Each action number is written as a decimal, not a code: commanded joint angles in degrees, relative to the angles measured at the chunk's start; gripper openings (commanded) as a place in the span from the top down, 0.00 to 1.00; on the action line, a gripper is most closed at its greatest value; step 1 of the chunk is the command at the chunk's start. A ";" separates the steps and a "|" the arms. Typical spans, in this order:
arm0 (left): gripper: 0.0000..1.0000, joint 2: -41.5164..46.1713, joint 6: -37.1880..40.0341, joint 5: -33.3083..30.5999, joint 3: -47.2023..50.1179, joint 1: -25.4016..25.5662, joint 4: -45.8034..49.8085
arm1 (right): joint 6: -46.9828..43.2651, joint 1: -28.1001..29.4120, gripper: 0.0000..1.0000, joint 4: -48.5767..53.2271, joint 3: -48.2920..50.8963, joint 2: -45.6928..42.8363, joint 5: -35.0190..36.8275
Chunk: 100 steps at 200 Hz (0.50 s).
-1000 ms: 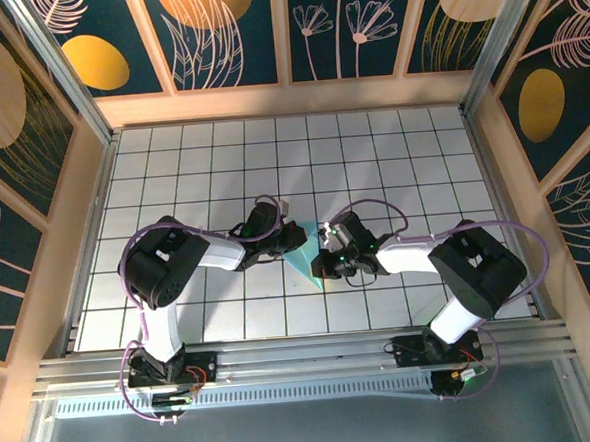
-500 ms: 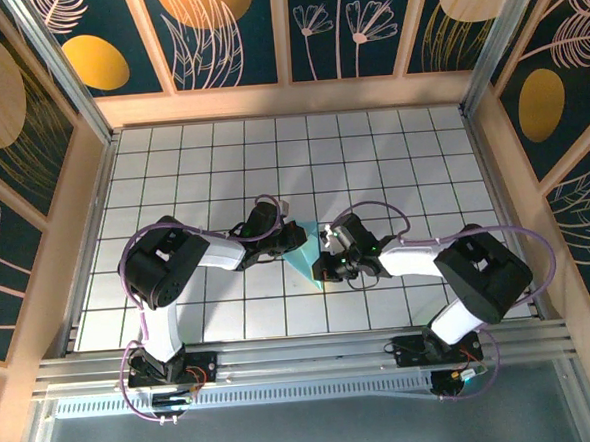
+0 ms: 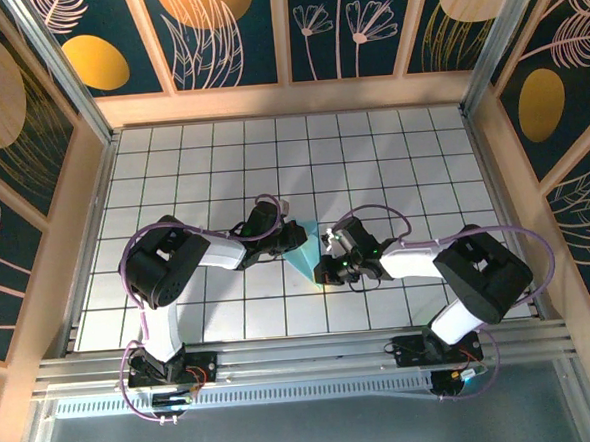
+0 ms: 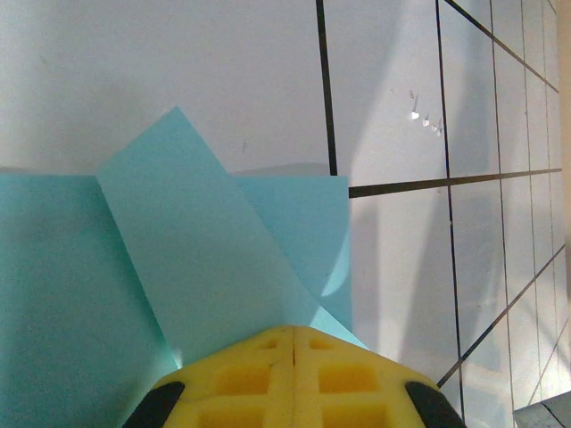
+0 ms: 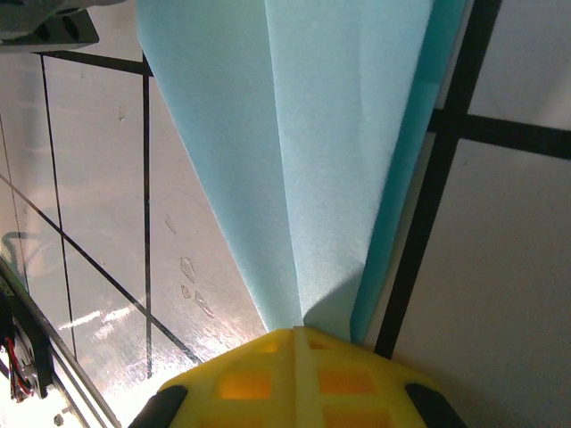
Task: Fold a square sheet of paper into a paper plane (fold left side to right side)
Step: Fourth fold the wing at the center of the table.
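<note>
One tiled table (image 3: 171,158) carries your folded blue sheet (image 3: 308,254) at its middle, between the arms. The left pincer (image 4: 293,332), jaws closed, bears on the sheet's wide end. The right pincer (image 5: 299,332), also closed, bears on its point, likely pinning the creases flat. No writing is readable.

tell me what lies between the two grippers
The folded light-blue paper spans from the left gripper to the right gripper, seen in the top view.

Closed left gripper (image 4: 293,332) on folded paper (image 4: 178,267)
</note>
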State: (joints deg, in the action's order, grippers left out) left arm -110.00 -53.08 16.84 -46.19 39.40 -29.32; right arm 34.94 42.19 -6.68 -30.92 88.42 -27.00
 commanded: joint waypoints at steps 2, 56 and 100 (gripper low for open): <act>1.00 -3.30 0.10 -3.66 0.40 -0.19 6.38 | 0.34 0.61 1.00 3.95 2.66 -0.47 1.08; 1.00 -3.11 0.29 -3.61 0.22 -0.13 6.41 | 0.74 0.96 1.00 5.08 5.20 -4.07 -1.76; 0.97 -0.63 -0.95 -0.91 0.40 -0.11 3.63 | -3.96 -0.10 1.00 12.84 3.38 -9.00 -2.09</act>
State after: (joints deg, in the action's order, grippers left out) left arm -110.00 -53.23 16.93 -46.46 39.40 -28.93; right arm 34.44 42.37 -2.55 -26.87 82.46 -28.16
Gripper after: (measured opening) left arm 0.044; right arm 0.046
